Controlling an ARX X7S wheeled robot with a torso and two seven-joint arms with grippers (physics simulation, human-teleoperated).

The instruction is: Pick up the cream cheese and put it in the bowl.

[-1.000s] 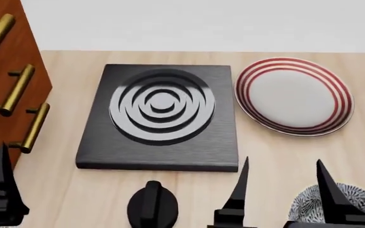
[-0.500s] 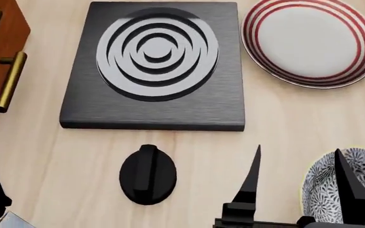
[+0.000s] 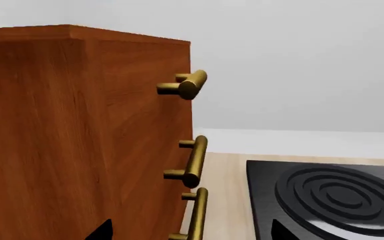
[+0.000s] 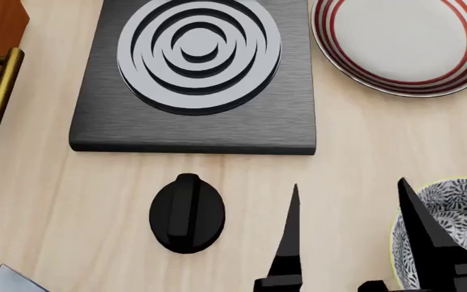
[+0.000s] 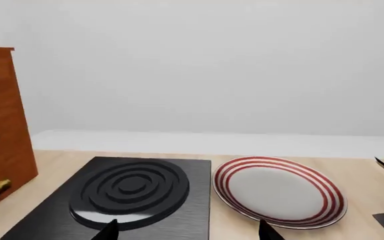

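1. The right gripper [image 4: 351, 234] is matte black throughout.
2. Its two fingers [image 4: 289, 234] are long, flat blades tapering to sharp points.
3. Each widens into a blocky, stepped black base.

Head cam: steep look-down, close over right gripper [image 4: 351, 243]. Both wrist cams low, facing fwd, level; share stove plate [image 3: 332, 195] [image 5: 128, 192] ahead w/ head cam.

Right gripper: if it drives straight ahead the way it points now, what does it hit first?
Probably the black stove plate or the red-striped plate; the right gripper aims between them, over bare countertop. Depth is unclear.
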